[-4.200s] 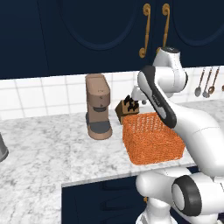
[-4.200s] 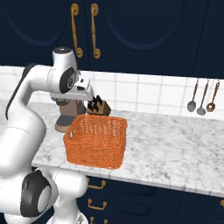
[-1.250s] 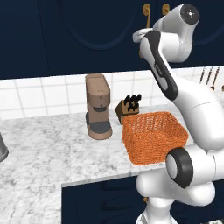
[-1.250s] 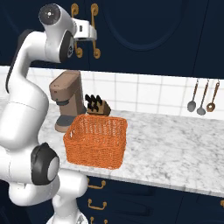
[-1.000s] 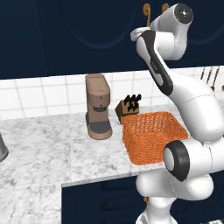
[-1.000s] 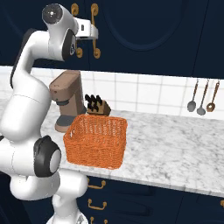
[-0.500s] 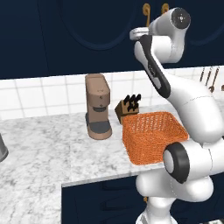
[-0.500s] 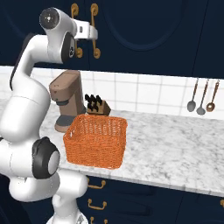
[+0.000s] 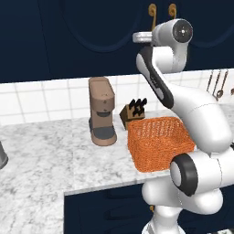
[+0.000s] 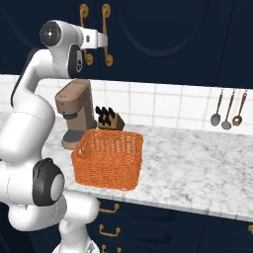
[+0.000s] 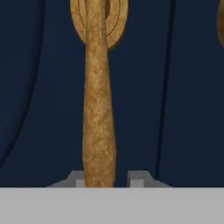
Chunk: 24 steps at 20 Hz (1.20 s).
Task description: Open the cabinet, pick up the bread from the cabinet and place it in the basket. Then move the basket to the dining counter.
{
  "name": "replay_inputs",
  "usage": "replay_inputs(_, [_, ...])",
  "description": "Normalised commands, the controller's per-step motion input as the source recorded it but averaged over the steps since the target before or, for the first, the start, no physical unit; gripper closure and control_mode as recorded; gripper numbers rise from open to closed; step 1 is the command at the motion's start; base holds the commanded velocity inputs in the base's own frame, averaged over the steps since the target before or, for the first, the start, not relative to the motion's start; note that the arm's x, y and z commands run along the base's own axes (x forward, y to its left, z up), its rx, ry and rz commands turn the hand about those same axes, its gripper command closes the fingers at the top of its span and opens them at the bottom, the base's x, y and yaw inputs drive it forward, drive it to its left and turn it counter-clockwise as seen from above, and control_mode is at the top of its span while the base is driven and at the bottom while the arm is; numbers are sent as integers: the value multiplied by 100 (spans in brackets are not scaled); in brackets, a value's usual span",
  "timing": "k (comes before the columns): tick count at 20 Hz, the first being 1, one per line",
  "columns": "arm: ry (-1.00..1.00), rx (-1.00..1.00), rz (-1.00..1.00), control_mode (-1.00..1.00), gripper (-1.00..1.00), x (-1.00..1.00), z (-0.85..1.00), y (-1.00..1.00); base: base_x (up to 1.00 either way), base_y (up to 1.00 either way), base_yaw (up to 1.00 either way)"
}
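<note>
**Gripper at the cabinet handle, doors shut**

Left base view: the white arm reaches up to the dark navy wall cabinet with arched-panel doors (image 9: 91, 36); its two-finger gripper (image 9: 137, 37) sits at the long curved brass handle (image 9: 152, 11). On the marble worktop (image 9: 45, 160), the orange woven-mesh basket (image 9: 157, 141) stands near the front edge, with the brown coffee machine (image 9: 103, 109) and wooden knife block (image 9: 134, 111) toward the back edge. We see no bread; we judge it to be behind the closed doors.

Right base view: the gripper (image 10: 104, 40) meets the left one of the two handles (image 10: 106, 34). The basket (image 10: 108, 158) stands at the worktop's front edge.

Hand view: the handle (image 11: 99, 109) runs between the two fingertips (image 11: 78, 178), one on each side with small gaps showing. We cannot tell whether the jaws clamp it or only bracket it.

Judgement: we should confirm firm contact on both sides before pulling, then draw along the door's swing arc, keeping the hand square to the handle to avoid slipping.
</note>
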Motion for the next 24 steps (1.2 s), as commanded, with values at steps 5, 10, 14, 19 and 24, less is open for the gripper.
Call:
replay_inputs(5, [14,12,0,-100,100,-20,-28,100,0,0,0])
replay_inputs(10, [2,11,0,-100,100,-79,-13,100,0,0,0])
replay_inputs(14, [-11,7,0,-100,100,-100,-16,100,0,0,0])
replay_inputs(19, [-12,2,0,-100,100,-100,-13,100,0,0,0])
replay_inputs(24, [-10,3,0,-100,100,-100,-6,100,0,0,0])
